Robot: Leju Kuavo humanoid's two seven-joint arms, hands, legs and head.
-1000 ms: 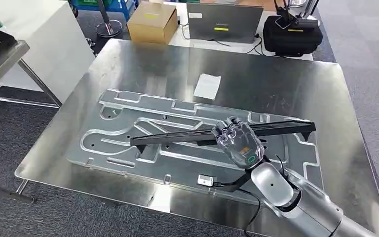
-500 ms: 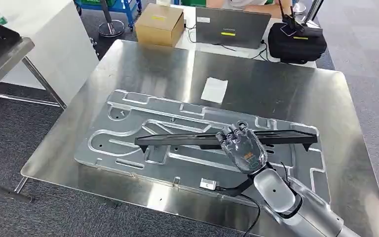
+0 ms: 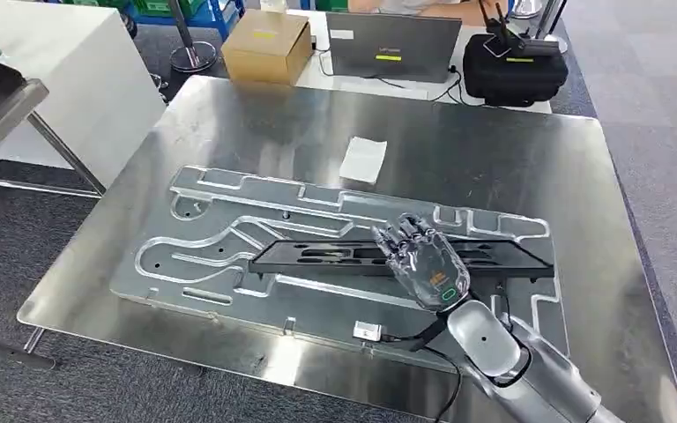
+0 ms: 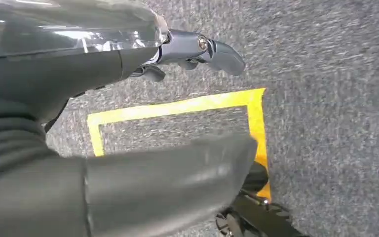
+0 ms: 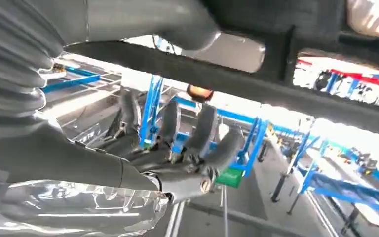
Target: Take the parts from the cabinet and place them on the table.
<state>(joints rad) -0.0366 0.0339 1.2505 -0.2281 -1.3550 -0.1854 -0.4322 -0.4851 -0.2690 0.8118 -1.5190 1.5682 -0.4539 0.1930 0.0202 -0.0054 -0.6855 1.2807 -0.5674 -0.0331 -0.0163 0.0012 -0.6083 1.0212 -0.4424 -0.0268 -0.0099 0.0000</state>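
Beyond the far edge I see a brown cardboard box (image 3: pixel 267 46), a grey laptop (image 3: pixel 393 47) and a black bag (image 3: pixel 513 70); a white cabinet (image 3: pixel 70 79) stands far left.

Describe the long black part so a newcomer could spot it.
On the steel table lies a grooved metal plate. Across the plate's right half lies the black part, long and flat with slots, under the right hand. It is the plate's sole dark piece.
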